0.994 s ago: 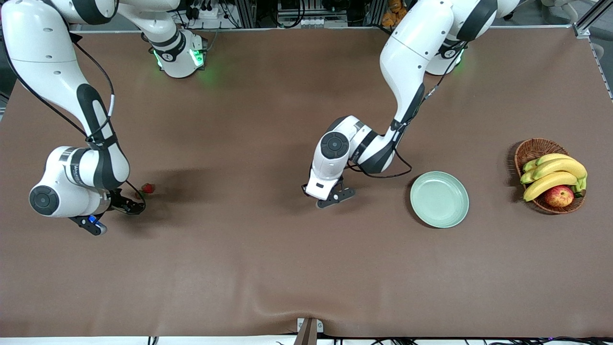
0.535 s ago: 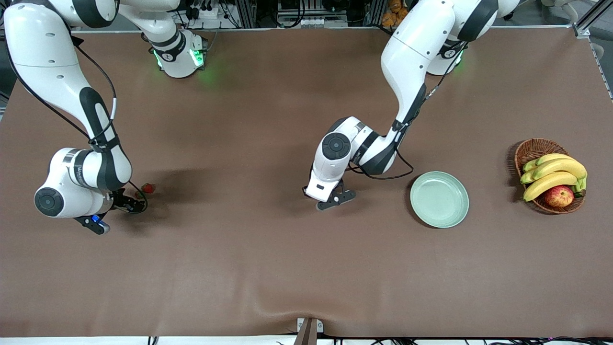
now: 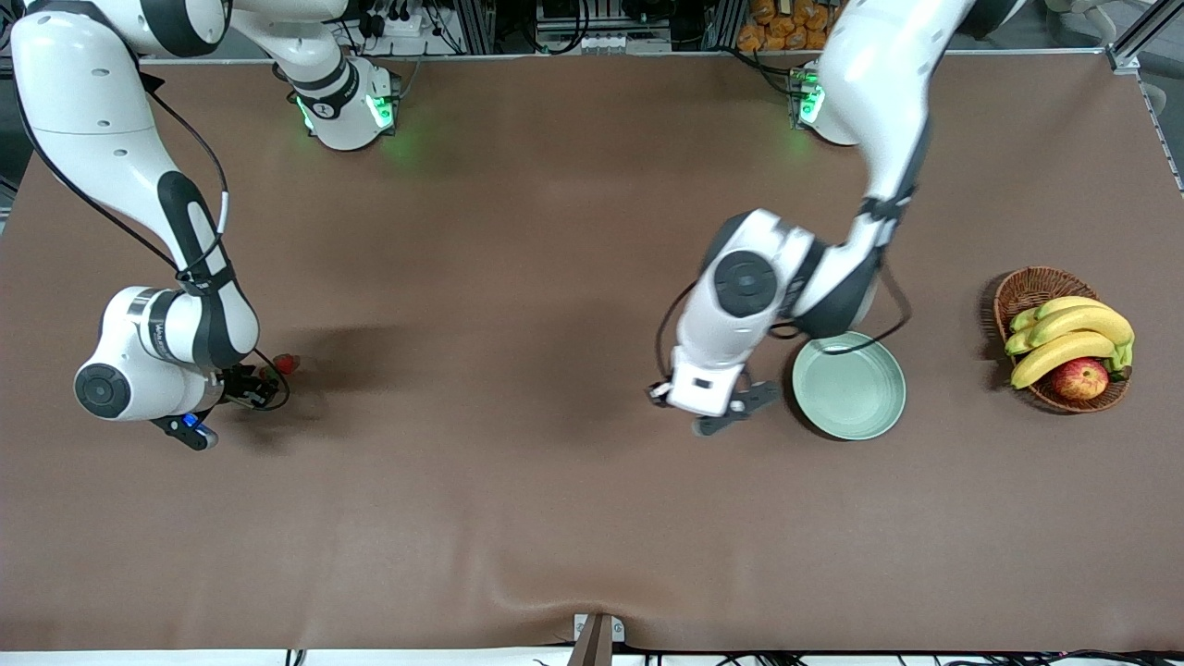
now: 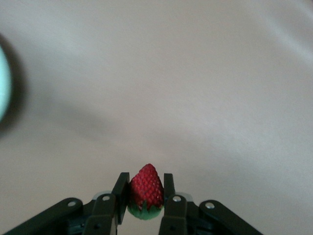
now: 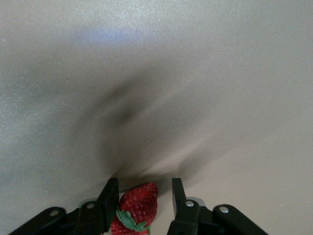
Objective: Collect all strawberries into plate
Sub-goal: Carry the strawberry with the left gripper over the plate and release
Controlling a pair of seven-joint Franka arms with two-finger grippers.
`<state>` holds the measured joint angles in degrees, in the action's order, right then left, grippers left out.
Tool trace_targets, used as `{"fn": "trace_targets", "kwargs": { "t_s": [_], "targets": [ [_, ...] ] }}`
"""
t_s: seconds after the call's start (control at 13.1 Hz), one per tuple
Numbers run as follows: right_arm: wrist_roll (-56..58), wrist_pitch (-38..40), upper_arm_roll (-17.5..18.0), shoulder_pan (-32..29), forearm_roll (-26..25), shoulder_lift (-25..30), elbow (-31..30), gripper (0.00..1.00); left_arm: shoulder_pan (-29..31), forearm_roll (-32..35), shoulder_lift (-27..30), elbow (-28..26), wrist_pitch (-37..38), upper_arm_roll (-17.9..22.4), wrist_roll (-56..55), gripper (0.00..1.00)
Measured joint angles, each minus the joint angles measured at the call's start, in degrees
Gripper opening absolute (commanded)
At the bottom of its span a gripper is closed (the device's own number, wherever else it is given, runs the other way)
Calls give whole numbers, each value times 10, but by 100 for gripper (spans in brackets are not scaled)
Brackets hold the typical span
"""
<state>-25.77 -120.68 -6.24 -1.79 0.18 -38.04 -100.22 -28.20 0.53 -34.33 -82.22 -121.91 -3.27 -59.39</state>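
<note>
My left gripper [image 3: 726, 416] hangs over the table beside the pale green plate [image 3: 848, 384], on the side toward the right arm's end. In the left wrist view it [image 4: 145, 177] is shut on a strawberry [image 4: 145, 188], and the plate's rim [image 4: 2, 83] shows at the edge. My right gripper [image 3: 262, 384] is low at the table near the right arm's end, by a strawberry [image 3: 286, 363]. In the right wrist view it [image 5: 144, 183] is open around a strawberry [image 5: 142, 203] that touches one finger. A third berry is not clearly seen.
A wicker basket [image 3: 1027, 289] with bananas [image 3: 1064, 338] and an apple [image 3: 1079, 378] stands at the left arm's end of the table, beside the plate. The brown tablecloth has a wrinkle near the front edge [image 3: 592, 597].
My left arm has carried its strawberry toward the left arm's end, up to the plate's rim. My right gripper has crept a little closer to its strawberry.
</note>
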Motion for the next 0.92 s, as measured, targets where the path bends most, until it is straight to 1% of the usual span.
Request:
{"fn": "trace_targets", "kwargs": {
  "t_s": [0.15, 0.31, 0.38, 0.46, 0.61, 0.76, 0.84, 0.92],
  "targets": [
    [0, 0, 1, 0, 0, 0, 1, 11, 18, 0, 38, -1, 63, 1, 22, 0],
    [0, -2, 3, 0, 9, 0, 3, 9, 40, 0, 63, -5, 104, 1, 71, 0],
    [0, -4, 5, 1, 18, 1, 7, 8, 57, 0, 74, -8, 123, 2, 108, 0],
    [0, -6, 7, 3, 30, 1, 15, 6, 79, 0, 83, -16, 138, 2, 149, 0],
    [-1, -6, 10, 15, 59, 3, 39, 5, 128, 0, 102, -48, 152, 1, 237, 0],
    [-2, -6, 11, 33, 98, 5, 67, 5, 172, 0, 111, -95, 152, 1, 303, 0],
    [-9, -6, 12, 46, 124, 8, 77, 5, 193, 0, 112, -122, 145, 1, 332, 0],
    [-22, -6, 13, 63, 149, 12, 82, 4, 213, 0, 111, -152, 120, 1, 359, 0]
  ]
}}
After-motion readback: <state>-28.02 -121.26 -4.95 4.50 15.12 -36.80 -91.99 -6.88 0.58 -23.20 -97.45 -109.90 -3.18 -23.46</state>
